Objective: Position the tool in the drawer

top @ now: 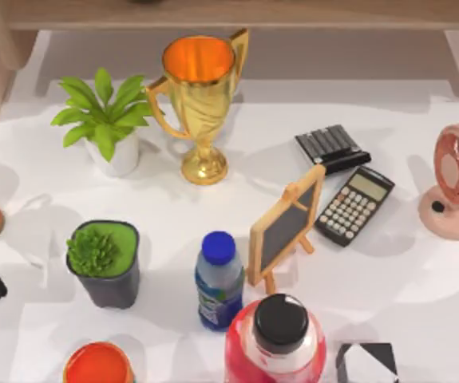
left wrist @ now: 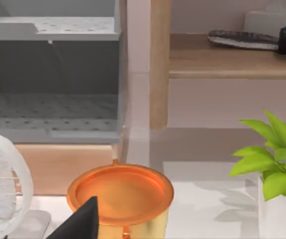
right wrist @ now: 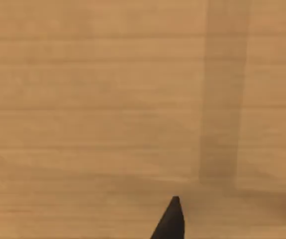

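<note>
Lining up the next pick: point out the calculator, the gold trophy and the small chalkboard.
calculator (top: 354, 206), top view, on its keypad.
gold trophy (top: 199, 84), top view, on the cup wall.
small chalkboard (top: 285, 227), top view, on the dark slate face.

Trophy (top: 199, 96), two potted plants (top: 105, 120), bottles (top: 219, 279) and a small chalkboard (top: 286, 227) crowd the bench's (top: 389, 287) middle; bare room lies right of the calculator (top: 355, 205). A fan (top: 455, 191) guards the right edge.

Trophy (top: 199, 100) stands right of plant (top: 105, 120).
</note>
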